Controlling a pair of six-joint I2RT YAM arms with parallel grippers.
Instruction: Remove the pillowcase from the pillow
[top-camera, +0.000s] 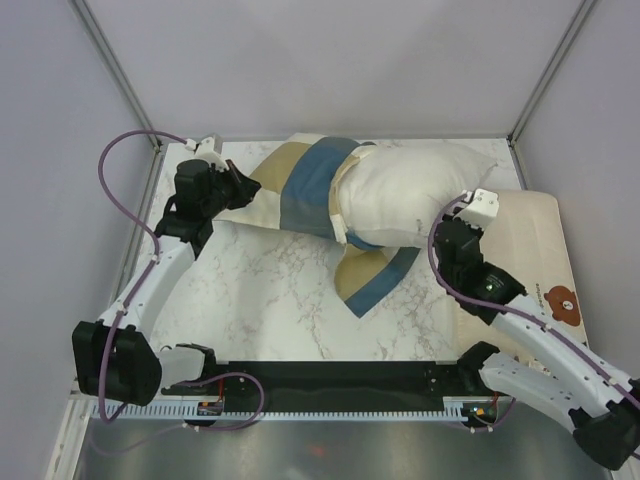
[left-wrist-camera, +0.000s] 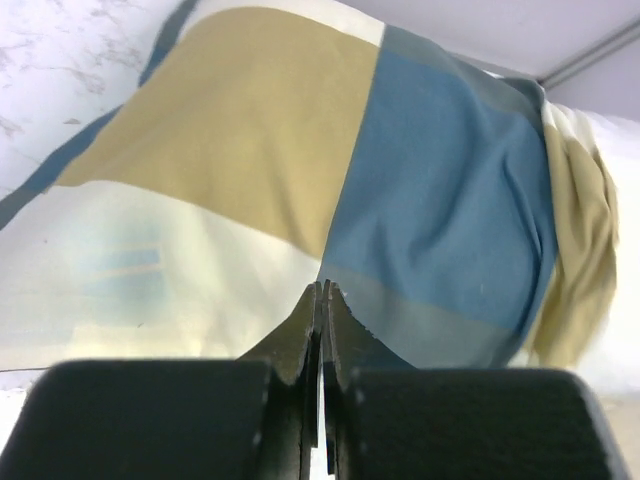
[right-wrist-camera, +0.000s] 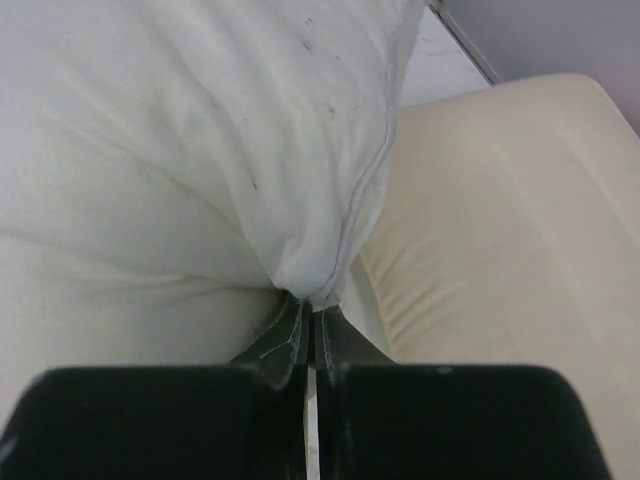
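We see open bench from six to eight o'clock; the pillow and pillowcase block ten through one, its flap drooping to centre, and the bear-print pillow fills three o'clock.

Overhead camera plus one on each wrist.
The top view looks down from 6 o'clock, behind me, over the whole counter. My left wrist camera faces 3 o'clock, tight on the pillowcase. My right faces 11 o'clock, tight on the pillow. Both show overhead too.

White arms, black joints, purple cables
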